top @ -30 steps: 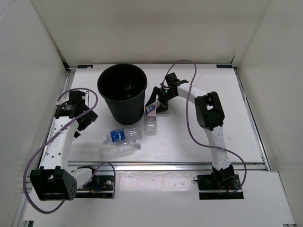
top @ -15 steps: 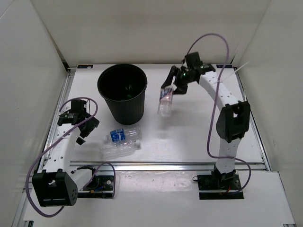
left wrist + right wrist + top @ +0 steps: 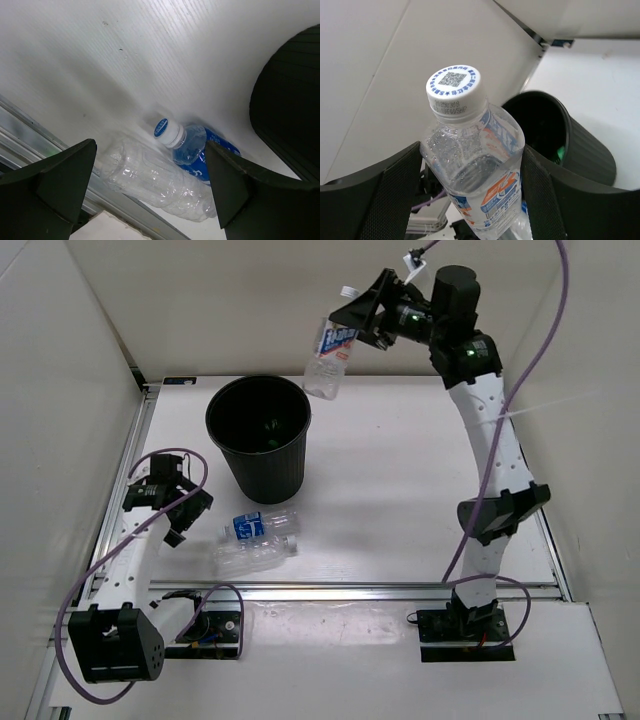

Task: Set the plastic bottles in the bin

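Clear bottle (image 3: 325, 365) hangs clamped in the right gripper (image 3: 352, 320), high beside the bin (image 3: 262, 455). Left gripper (image 3: 183, 518) gapes empty over blue-labelled bottle (image 3: 255, 526) and bare bottle (image 3: 250, 556).

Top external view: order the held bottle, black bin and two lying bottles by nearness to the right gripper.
1. Held bottle, in the right gripper.
2. Black bin, rear left.
3. Blue-labelled bottle and clear bottle, front left: too close to call.
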